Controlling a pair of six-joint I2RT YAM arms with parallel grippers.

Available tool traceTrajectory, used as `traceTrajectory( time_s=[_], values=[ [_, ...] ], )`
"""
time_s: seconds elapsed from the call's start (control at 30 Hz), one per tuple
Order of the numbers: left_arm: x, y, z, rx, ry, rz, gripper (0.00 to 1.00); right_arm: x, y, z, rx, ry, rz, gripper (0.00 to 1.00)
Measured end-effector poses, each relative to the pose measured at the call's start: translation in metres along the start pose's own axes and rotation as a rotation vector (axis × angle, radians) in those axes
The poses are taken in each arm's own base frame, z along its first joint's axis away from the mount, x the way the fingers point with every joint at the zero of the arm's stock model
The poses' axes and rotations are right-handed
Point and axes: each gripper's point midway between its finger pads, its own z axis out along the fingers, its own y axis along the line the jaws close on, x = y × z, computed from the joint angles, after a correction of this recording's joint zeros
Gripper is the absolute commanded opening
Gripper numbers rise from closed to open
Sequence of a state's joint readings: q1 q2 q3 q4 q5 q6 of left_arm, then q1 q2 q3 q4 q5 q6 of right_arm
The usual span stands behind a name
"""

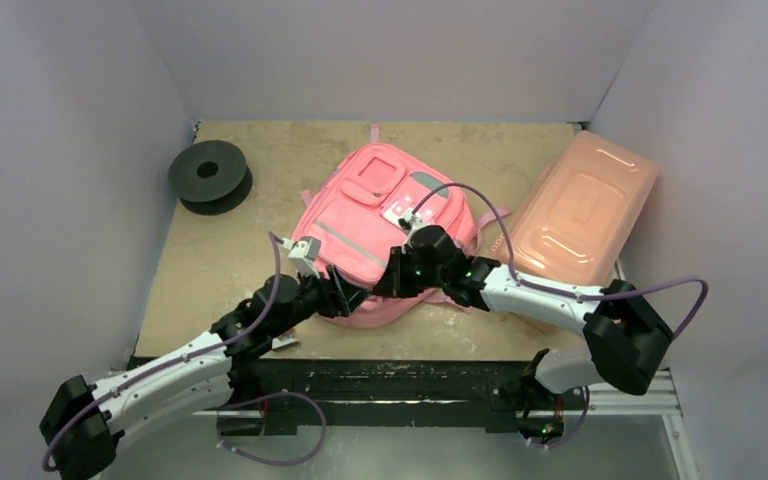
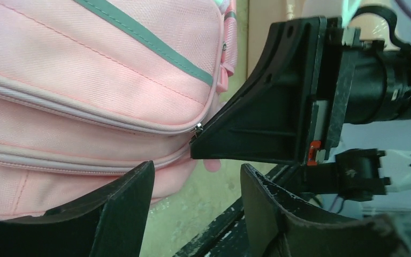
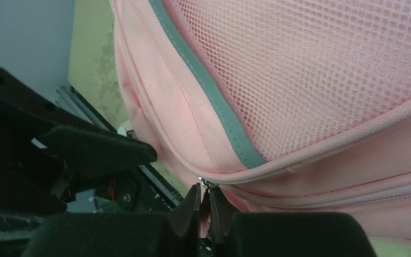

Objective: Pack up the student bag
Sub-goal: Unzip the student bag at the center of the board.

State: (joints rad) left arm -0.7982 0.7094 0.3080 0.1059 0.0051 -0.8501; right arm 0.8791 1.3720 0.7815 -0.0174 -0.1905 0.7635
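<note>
right wrist: pink mesh-and-twill student bag

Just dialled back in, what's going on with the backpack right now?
The right gripper is pinched shut on the zipper pull at the near edge of the pink backpack, which lies on the table. The left gripper hovers open right beside it, holding nothing. The zip looks closed at that spot. The salmon box lies untouched to the bag's right.

Matt woven-cloth student bag; glossy plastic box.
</note>
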Motion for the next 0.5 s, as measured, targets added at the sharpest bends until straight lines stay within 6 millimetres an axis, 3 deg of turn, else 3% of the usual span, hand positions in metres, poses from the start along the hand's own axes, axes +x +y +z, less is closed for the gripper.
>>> traceTrajectory(
  time_s=[0.23, 0.4, 0.5],
  values=[
    [0.034, 0.000, 0.014, -0.116, 0.039, 0.272, 0.51, 0.004, 0.003, 0.009, -0.008, 0.022, 0.227, 0.06],
    [0.033, -0.002, 0.025, -0.238, 0.032, 0.412, 0.45, 0.007, 0.000, 0.012, 0.025, 0.041, 0.326, 0.06],
    [0.029, -0.001, 0.030, -0.304, 0.029, 0.467, 0.36, 0.006, -0.002, 0.013, 0.036, 0.038, 0.364, 0.07]
  ],
)
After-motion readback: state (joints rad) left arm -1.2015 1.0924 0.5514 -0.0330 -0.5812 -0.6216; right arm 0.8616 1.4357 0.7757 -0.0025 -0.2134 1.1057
